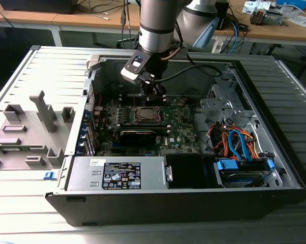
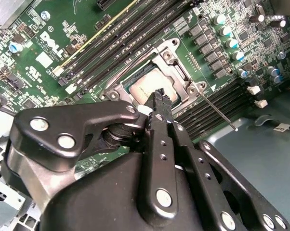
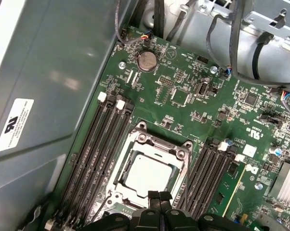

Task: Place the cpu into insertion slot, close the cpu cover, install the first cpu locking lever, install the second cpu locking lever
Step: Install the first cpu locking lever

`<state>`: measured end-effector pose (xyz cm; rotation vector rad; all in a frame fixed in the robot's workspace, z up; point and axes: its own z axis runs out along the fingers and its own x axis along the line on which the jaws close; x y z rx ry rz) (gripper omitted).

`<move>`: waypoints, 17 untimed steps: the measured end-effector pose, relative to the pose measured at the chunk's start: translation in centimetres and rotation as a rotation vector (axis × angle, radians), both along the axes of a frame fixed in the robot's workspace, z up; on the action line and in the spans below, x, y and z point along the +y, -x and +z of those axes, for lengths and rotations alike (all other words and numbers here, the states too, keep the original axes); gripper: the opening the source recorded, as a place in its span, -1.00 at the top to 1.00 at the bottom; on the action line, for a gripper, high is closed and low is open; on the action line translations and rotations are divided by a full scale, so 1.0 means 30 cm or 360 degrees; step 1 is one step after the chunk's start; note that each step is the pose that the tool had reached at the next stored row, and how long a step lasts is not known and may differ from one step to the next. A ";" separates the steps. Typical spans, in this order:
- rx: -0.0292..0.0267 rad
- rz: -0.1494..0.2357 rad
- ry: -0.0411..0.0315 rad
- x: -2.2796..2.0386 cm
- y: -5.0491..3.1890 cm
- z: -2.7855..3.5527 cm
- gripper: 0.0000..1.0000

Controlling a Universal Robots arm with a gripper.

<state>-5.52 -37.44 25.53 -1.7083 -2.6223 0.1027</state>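
First wrist view, claw [image 3: 159, 196] pressed together at cpu cover [image 3: 154, 143] edge, cpu [image 3: 147, 173] seemingly seated, memory slots [image 3: 99, 144] flanking.

Wooden benches [image 1: 82, 19] behind, cluttered; grey ribbed tabletop [image 1: 21, 203] below.

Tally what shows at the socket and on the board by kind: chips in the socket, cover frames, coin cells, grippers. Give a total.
cpu: 1
cpu cover: 1
coin cell: 1
gripper: 1
Total: 4

Even, bright light — soft glare (pale patches) on case wall [image 3: 53, 96].
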 end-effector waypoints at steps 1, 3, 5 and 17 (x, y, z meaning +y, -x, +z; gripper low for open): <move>-0.00001 0.0007 0.0000 0.000 0.000 0.000 0.79; 0.00000 0.0024 0.0000 0.000 0.000 0.000 0.79; 0.00001 0.0042 0.0000 0.000 0.000 0.000 0.79; 0.00000 0.0159 0.0000 0.000 0.000 0.000 0.79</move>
